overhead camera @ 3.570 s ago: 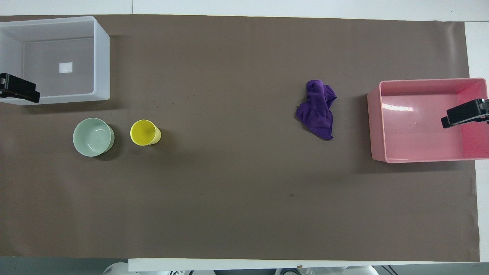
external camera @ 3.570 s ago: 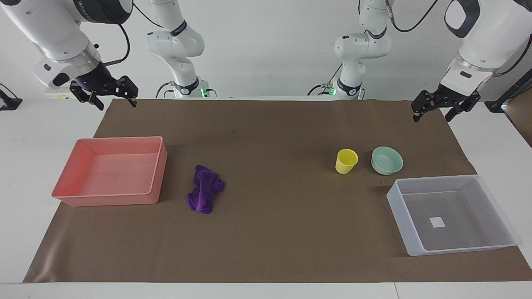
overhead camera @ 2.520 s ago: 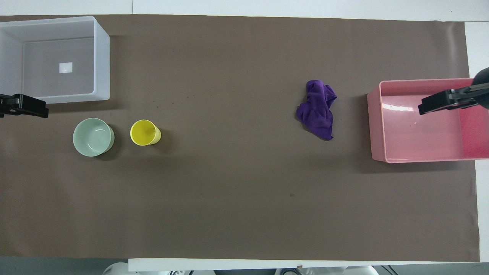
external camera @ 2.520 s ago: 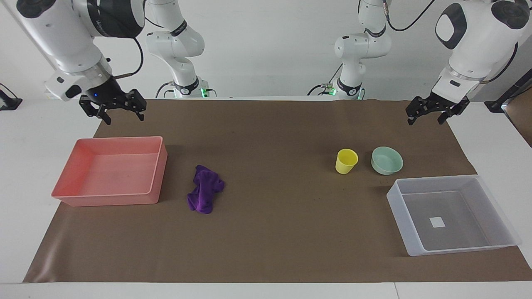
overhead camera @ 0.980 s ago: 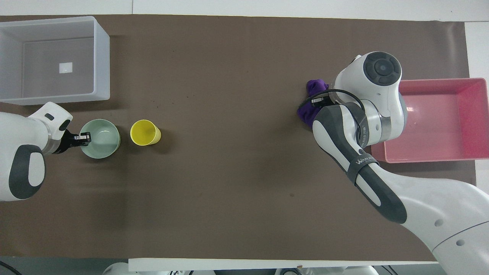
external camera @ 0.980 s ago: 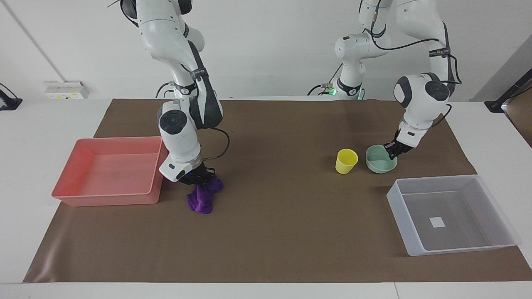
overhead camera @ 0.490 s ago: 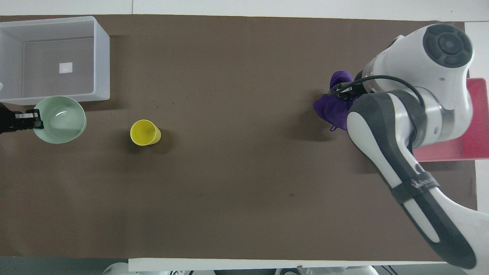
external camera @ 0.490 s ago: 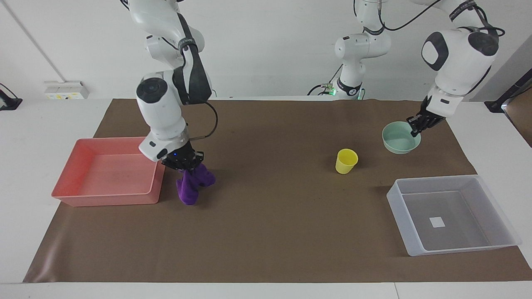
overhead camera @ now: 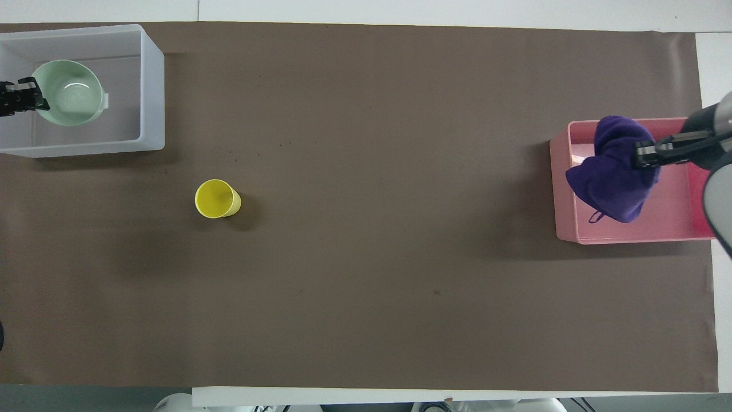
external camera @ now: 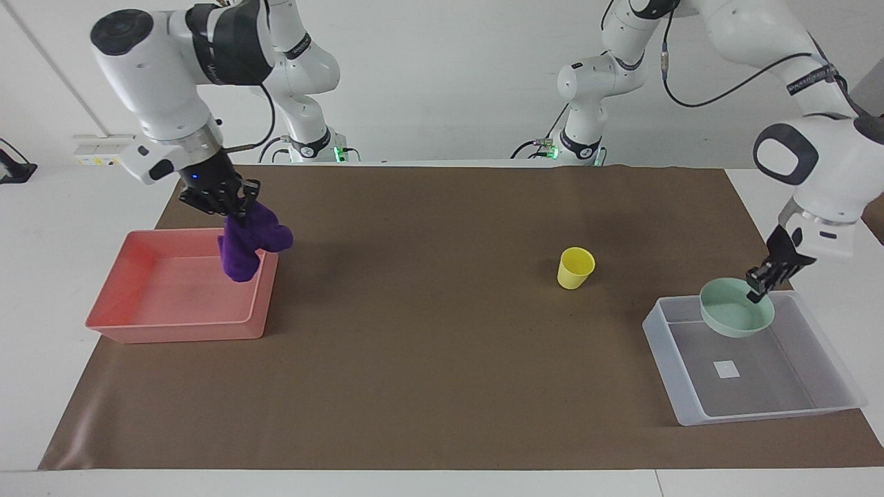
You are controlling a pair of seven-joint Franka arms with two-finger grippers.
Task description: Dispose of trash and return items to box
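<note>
Both arms have carried loads off the mat: right gripper (external camera: 231, 207), jaws pinching purple rag (external camera: 247, 238), hangs over pink tray (external camera: 110, 324). Left gripper (external camera: 758, 284) pinches mint bowl (external camera: 732, 319) rim over translucent box (external camera: 746, 414). Yellow cup (external camera: 575, 268) stands on brown mat (external camera: 442, 386), well apart from both.

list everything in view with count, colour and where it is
rag: 1, purple, hanging from the right gripper over the pink tray
bowl: 1, mint green, held by its rim over the box
cup: 1, yellow, upright on the mat, nearer the left arm's end
box: 1, translucent whitish, left arm's end
pink tray: 1, pink, right arm's end
mat: 1, brown, covering the table
right gripper: 1, black
left gripper: 1, black
</note>
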